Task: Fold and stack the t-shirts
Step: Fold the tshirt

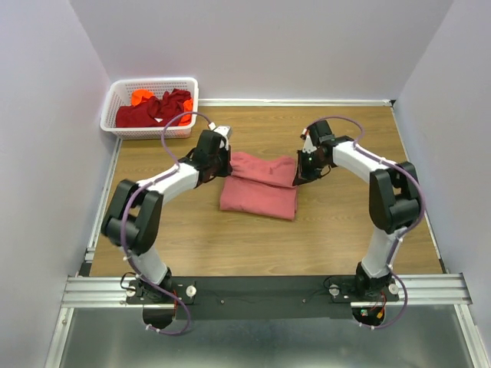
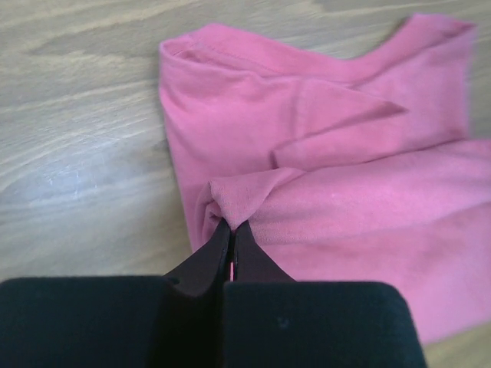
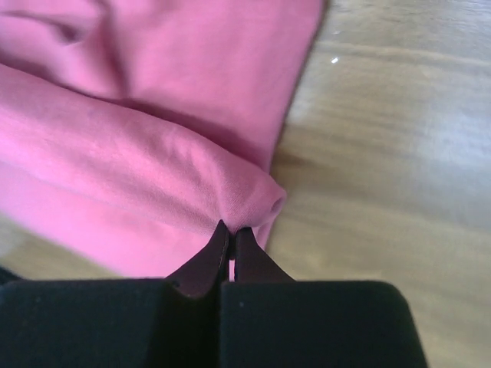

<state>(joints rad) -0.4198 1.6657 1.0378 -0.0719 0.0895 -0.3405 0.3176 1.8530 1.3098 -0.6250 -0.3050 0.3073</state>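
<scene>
The salmon-pink t-shirt [image 1: 259, 188] is lying partly folded on the wooden worktop [image 1: 345, 222], bunched into a rough rectangle with a doubled layer running along its far edge.

The left gripper [image 1: 224, 164] is holding the cloth at the shirt's far-left corner. In the left wrist view the gripper [image 2: 230, 227] is pinching a small peak of pink cloth, its dark jaws closed together on the fabric. Beyond that pinch a hemmed edge and a triangular flap of the same shirt are lying flat.

The right gripper [image 1: 301, 173] is reaching to the shirt's far-right corner. In the right wrist view this gripper [image 3: 230, 228] is likewise clamping a rolled fold of the pink cloth at the shirt's edge, jaws closed on it, with bare wood showing just to the right of the fold.

Both arms are arching inward from either side of the shirt, so the garment is sitting between them.

Well apart from the pink shirt, beyond its far-left side, a white plastic lattice basket [image 1: 115, 103] is standing against the wall. It is holding a crumpled dark red t-shirt [image 1: 157, 112], and a bright orange t-shirt [image 1: 141, 96] is showing at the back of that pile.
</scene>
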